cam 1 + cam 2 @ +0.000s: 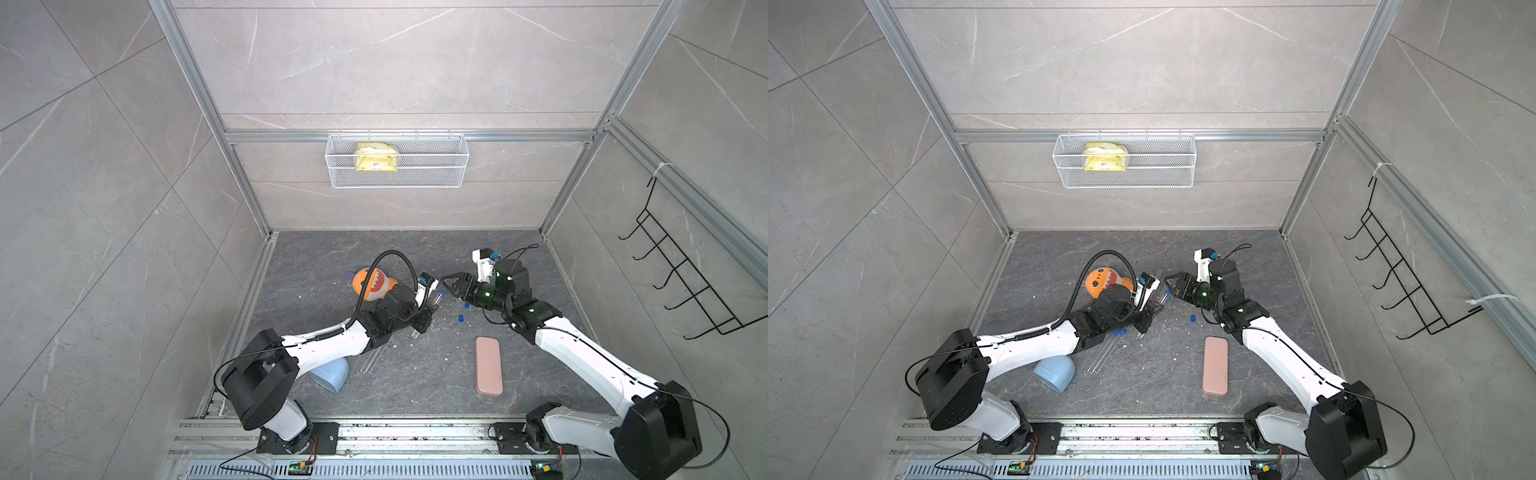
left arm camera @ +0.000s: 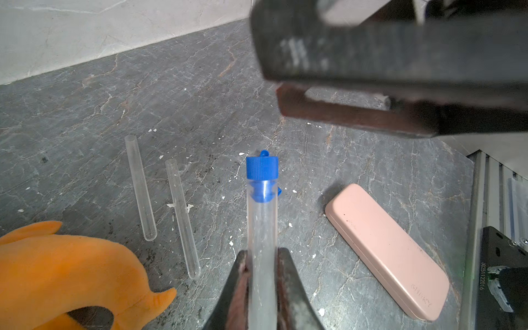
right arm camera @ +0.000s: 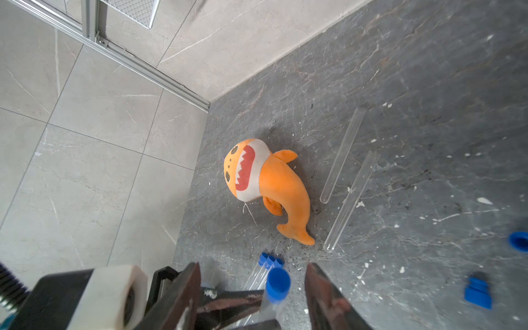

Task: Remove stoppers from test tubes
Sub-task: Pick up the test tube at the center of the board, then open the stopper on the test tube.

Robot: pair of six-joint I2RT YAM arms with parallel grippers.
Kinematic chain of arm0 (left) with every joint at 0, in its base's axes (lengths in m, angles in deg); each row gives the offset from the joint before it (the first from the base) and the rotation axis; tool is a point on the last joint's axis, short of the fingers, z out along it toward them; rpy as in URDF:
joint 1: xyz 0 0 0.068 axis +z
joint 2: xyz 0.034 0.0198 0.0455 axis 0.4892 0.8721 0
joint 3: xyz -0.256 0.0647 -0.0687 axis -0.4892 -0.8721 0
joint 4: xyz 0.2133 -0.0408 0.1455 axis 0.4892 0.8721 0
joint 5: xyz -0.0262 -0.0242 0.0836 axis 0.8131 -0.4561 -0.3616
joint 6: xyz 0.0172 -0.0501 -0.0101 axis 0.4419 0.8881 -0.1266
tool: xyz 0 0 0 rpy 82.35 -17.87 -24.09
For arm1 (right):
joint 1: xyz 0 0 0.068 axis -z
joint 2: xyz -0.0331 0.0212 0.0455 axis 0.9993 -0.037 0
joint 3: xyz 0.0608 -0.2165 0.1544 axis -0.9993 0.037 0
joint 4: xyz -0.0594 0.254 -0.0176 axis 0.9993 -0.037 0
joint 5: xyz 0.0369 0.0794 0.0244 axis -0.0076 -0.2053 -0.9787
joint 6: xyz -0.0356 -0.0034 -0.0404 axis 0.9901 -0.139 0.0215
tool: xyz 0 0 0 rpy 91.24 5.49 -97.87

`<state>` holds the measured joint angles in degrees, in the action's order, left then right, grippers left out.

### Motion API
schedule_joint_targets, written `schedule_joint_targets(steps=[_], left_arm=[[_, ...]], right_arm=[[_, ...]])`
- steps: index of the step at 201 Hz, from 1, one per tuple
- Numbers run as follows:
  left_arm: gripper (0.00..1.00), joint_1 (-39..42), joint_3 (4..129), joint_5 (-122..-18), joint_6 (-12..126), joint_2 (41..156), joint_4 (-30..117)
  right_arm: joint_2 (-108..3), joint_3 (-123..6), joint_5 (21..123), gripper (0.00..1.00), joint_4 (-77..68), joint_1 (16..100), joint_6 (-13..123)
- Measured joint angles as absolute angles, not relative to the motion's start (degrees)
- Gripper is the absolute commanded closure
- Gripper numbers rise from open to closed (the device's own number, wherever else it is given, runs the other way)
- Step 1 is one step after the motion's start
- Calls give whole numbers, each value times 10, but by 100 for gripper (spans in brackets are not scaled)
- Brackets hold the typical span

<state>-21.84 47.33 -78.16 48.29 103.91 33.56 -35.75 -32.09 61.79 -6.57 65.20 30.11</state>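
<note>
Nearest, both arms stand on the front rail (image 1: 374,432) and reach away from it over the grey floor (image 1: 415,386). The pink case (image 1: 489,365) lies flat with its long axis running away from the rail and open floor along both long sides. Level with the case, on the left arm's side, a blue bowl (image 1: 1054,373) lies partly under the left forearm.

Between bowl and case three tubes (image 1: 1102,357) lie side by side. They slant away from the rail, with their blue stoppers (image 1: 1119,332) at the far ends. Just past the case's far end lie two loose stoppers (image 1: 461,318), apart from any tube.

Beyond those, the left gripper (image 2: 262,253) is closed tight on the lifted tube (image 2: 262,223). This tube sticks straight out in line with the fingers, off the floor, its plugged end leading toward the right gripper (image 3: 253,270). Its stopper (image 2: 262,168) is seated.

The left arm stretches low and long. The right arm is bent, its wrist folded back toward the left arm. The right jaws stand apart on either side of that stopper, and a gap shows on both sides.

Farther from the case, the toy shark (image 1: 374,284) lies beside the left wrist. Two empty tubes (image 3: 341,155) lie parallel next to it, mouths open. Behind them the floor runs bare to the back wall, where a wire basket (image 1: 397,166) hangs.
</note>
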Motion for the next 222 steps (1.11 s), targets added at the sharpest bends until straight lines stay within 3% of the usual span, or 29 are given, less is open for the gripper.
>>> schedule_joint_targets(steps=[150, 222], left_arm=[[89, -220, 473, -771, 477, 1039, 335], [90, -221, 473, -771, 477, 1039, 335]], right_arm=[[-420, -300, 554, 66, 13, 653, 257], [-427, -292, 550, 71, 28, 654, 253]])
